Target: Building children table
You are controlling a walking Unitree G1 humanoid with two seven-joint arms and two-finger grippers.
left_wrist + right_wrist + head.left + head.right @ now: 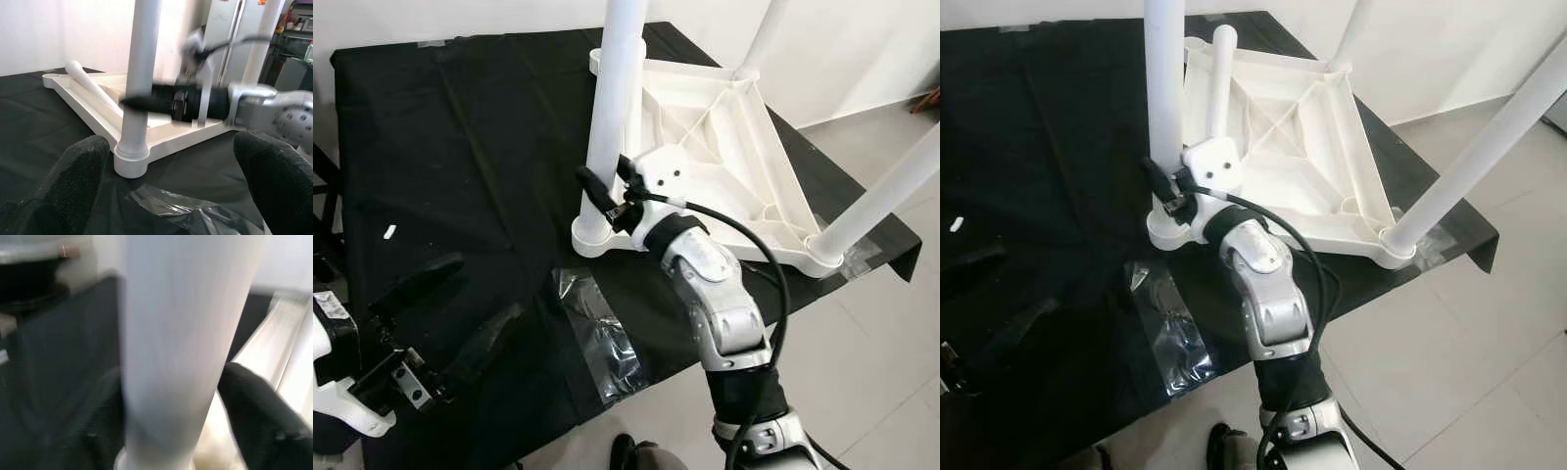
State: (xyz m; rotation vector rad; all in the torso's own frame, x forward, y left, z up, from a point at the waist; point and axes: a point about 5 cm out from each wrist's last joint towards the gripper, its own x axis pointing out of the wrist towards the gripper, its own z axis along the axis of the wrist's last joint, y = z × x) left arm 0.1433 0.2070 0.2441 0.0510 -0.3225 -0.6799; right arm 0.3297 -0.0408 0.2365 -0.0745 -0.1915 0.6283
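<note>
Now the white children's table lies upside down on the black-draped surface. Right tool is clamped low around the near upright leg, just above its socket. Left tool hovers over the surface's near edge, fingers apart, beside a plastic bag.

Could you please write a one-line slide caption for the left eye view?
Right gripper closes around a white leg standing in the upturned tabletop; left gripper hovers open nearby.

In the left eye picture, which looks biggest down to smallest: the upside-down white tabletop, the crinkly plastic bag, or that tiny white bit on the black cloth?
1. Tabletop, by far the largest.
2. Plastic bag, a good deal smaller, though it lies nearer the camera, which flatters it.
3. White bit, just a speck on the cloth.
</note>
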